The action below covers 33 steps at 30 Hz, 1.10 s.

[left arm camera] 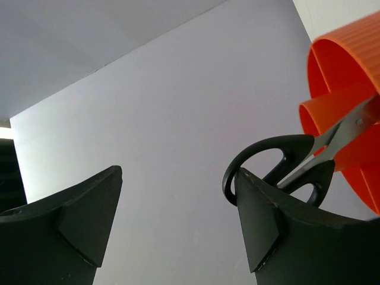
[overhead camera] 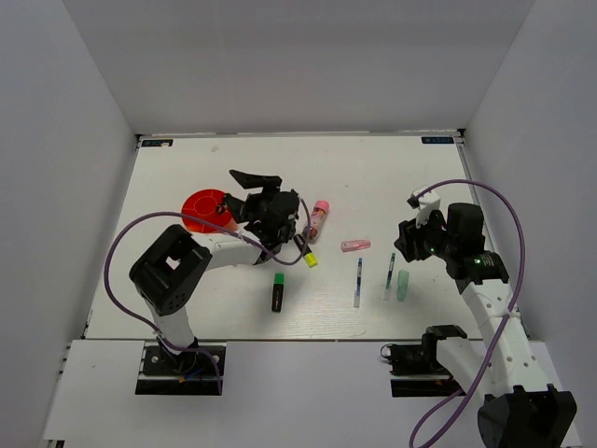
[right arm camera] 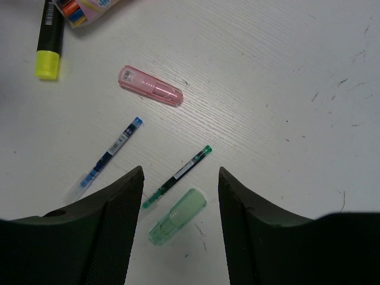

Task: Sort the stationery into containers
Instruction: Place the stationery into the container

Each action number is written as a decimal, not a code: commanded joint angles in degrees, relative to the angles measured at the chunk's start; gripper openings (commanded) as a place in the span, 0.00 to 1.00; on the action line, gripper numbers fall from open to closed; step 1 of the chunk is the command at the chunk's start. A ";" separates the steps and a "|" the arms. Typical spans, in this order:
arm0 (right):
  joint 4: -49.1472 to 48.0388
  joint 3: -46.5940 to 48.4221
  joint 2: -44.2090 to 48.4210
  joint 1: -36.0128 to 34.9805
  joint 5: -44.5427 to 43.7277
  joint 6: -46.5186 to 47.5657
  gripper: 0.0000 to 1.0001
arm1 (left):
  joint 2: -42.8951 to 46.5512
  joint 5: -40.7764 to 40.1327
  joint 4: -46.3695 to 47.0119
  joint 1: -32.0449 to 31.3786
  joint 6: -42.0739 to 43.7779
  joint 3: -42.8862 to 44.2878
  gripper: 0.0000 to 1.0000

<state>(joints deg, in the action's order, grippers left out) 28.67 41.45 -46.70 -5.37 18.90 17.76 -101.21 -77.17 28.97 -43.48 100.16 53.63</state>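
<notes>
Looking from the left wrist, the scissors (left arm camera: 300, 155) were found blades-down in the cup (left arm camera: 350, 65), with the black loops sticking out over the rim. So that one could be counted as sorted, more or less. The left claw (left arm camera: 178, 178) was spread wide with nothing held, and one finger was parked right in front of the loops. Whether it was touching them couldn't be told.

That's where trouble could've been expected, tbh. If the arm were swung sideways rather than drawn straight back, a loop could be hooked, and then the scissors would be dragged out or the cup tipped.

Over on the right, the right claw (right arm camera: 180, 172) was half open and empty, hung above the green pen (right arm camera: 177, 176). A green case was lying just beside that pen, so both could be pinched at once, or the thin pen could be rolled away on the surface (right arm camera: 285, 89) if the fingers were closed off-centre.

Everything else was out on the surface, apart from the cup:
- blue pen (right arm camera: 110, 155)
- eraser (right arm camera: 151, 85)
- yellow highlighter (right arm camera: 47, 41)
- green highlighter (overhead camera: 278, 292)
- tube of crayons

The tube of crayons and yellow highlighter were close to the left arm, so they could be knocked by a careless retreat.
</notes>
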 commanded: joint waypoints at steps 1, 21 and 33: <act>-0.01 0.30 0.73 0.09 1.14 -0.36 0.57 | 2.15 -2.11 10.66 -0.90 6.97 1.75 0.86; -0.54 0.12 1.70 0.36 0.70 -1.06 0.57 | -4.34 -2.29 17.00 1.30 7.33 0.51 0.94; -0.54 0.03 1.79 0.18 0.53 -0.97 0.57 | -4.44 -2.38 14.00 0.68 2.58 1.74 0.95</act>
<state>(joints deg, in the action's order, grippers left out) 28.62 41.45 -45.58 -5.26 19.25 16.97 -107.55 -78.94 42.04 -42.41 104.01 52.93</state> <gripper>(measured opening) 0.566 0.948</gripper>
